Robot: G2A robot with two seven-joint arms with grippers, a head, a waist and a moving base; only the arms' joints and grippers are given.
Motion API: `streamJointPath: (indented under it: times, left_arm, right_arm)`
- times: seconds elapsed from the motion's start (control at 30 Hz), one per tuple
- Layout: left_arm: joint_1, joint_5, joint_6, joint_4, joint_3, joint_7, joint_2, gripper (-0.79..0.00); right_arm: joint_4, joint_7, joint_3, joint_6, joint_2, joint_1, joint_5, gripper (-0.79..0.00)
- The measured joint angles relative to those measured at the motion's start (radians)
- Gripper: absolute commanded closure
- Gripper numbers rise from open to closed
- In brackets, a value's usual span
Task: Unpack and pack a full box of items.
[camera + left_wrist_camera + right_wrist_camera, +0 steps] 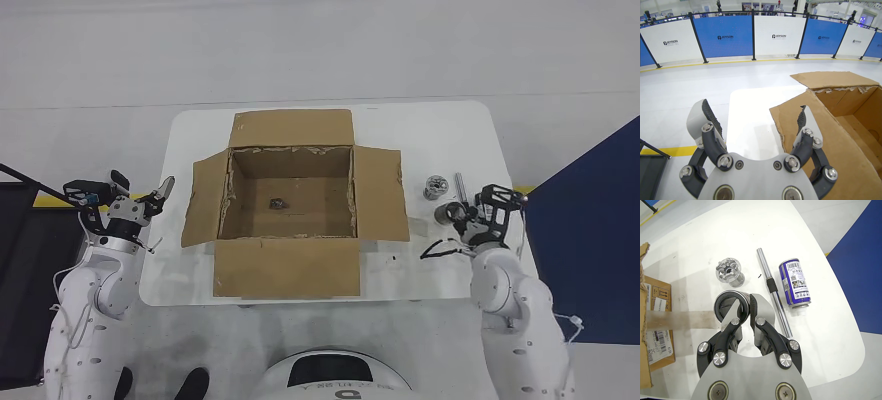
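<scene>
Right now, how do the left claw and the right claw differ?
The left claw is open and empty; the right claw is shut on the metal sleeve, one finger inside it and one outside. The left claw hangs at the table edge beside the box's left flap; the right claw is over the table on the box's other side, near a rod and spray can. Both are outside the box.

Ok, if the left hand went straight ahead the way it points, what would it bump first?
Probably the white table ahead of the open left hand. The box flap sits beside one finger, so it might brush that; depth is hard to tell.
</scene>
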Motion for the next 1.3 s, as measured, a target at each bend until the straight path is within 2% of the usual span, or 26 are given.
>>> streamJointPath:
  times: [0.17, 0.63, 0.73, 1.0, 1.13, 1.3]
  left_arm:
    - [0.000, 0.000, 0.000, 0.000, 0.000, 0.000, 0.000, -0.785]
    - [0.000, 0.000, 0.000, 0.000, 0.000, 0.000, 0.000, -0.785]
    - [0.000, 0.000, 0.000, 0.000, 0.000, 0.000, 0.000, -0.785]
    - [0.000, 0.000, 0.000, 0.000, 0.000, 0.000, 0.000, -0.785]
    - [0.000, 0.000, 0.000, 0.000, 0.000, 0.000, 0.000, -0.785]
    - [0.000, 0.000, 0.000, 0.000, 0.000, 0.000, 0.000, -0.785]
  right_arm:
    - [0.014, 0.014, -0.009, -0.027, 0.003, -0.004, -0.025, 0.000]
    - [0.041, 0.194, -0.032, -0.050, 0.013, 0.038, -0.153, 0.000]
    - [0.032, 0.229, -0.033, -0.051, 0.014, 0.051, -0.166, -0.108]
    - [0.016, 0.318, -0.050, -0.049, 0.016, 0.100, -0.215, -0.203]
    - [0.040, 0.375, -0.066, -0.053, 0.017, 0.134, -0.249, -0.222]
    - [0.070, 0.418, -0.086, -0.060, 0.017, 0.166, -0.268, -0.194]
